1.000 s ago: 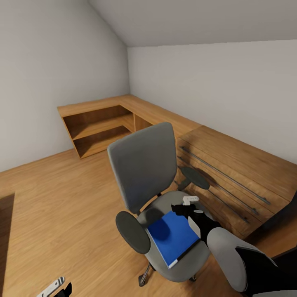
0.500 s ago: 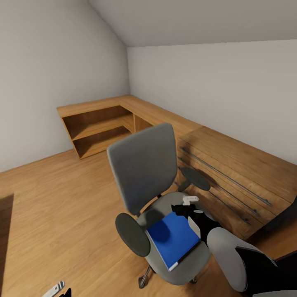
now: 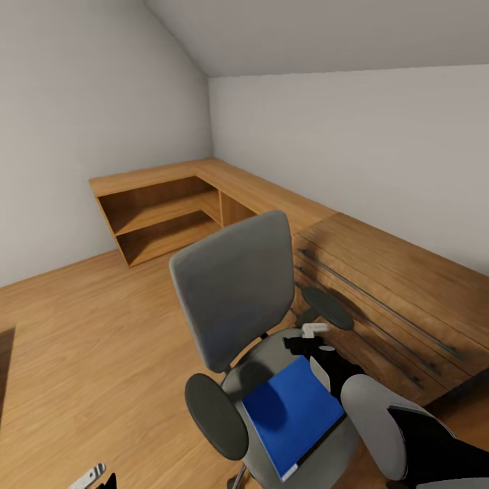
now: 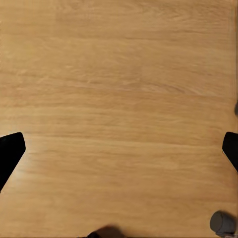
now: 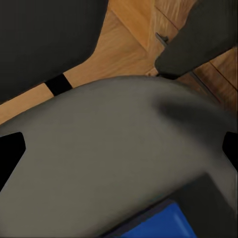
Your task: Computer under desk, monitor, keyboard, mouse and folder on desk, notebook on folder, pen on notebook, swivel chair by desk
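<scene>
Folder point(image 3: 292, 414) lies flat on the swivel chair point(image 3: 238, 299) seat, now larger in view since the camera closed in, right claw point(image 3: 309, 334) spread empty above it, ready to grasp.

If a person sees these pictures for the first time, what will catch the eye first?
The bright blue folder lying flat on the seat of the grey swivel chair stands out most, low in the middle of the head view. The right gripper hovers over the seat just beyond the folder. Behind the chair, a long light-wood dresser runs along the wall into the corner.
</scene>
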Tool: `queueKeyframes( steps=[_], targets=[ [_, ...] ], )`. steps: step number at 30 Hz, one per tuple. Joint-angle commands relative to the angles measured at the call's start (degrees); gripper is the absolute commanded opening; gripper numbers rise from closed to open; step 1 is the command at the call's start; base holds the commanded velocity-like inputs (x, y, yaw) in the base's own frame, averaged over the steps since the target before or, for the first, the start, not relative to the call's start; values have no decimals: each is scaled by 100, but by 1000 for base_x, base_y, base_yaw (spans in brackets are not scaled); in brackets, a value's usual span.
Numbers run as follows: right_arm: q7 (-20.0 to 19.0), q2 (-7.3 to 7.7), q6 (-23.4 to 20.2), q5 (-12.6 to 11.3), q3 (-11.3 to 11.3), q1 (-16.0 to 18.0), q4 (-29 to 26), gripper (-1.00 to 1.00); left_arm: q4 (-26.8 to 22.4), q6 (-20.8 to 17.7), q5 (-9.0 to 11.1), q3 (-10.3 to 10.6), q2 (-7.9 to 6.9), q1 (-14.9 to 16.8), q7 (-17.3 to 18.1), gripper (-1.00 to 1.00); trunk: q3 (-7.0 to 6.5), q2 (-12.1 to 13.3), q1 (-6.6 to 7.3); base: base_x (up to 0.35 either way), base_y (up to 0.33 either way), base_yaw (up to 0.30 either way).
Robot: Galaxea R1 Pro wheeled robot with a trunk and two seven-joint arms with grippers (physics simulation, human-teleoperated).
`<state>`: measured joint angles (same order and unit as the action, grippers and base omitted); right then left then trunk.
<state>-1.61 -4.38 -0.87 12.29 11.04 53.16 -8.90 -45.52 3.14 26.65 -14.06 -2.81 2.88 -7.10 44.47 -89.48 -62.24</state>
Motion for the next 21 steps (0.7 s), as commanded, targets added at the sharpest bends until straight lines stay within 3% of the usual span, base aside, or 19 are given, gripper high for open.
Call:
queueKeyframes(
  steps=[1,9,16,21],
  targets=[
    [37,-3,-13,54,48,2,-6,100,0,69,60,15,-2,0,-18,100,4,-2,0,25,0,0],
    [533,-1,-32,54,40,2,-6,100,0,320,64,17,0,1,-19,100,40,-82,-44,7,0,0],
    [576,-7,-36,95,39,2,2,100,0,345,67,18,0,0,-19,100,166,-363,-198,0,0,0],
    [581,-19,-36,120,42,2,11,100,0,352,68,12,0,2,-26,100,166,-363,-198,0,0,0]
  ],
)
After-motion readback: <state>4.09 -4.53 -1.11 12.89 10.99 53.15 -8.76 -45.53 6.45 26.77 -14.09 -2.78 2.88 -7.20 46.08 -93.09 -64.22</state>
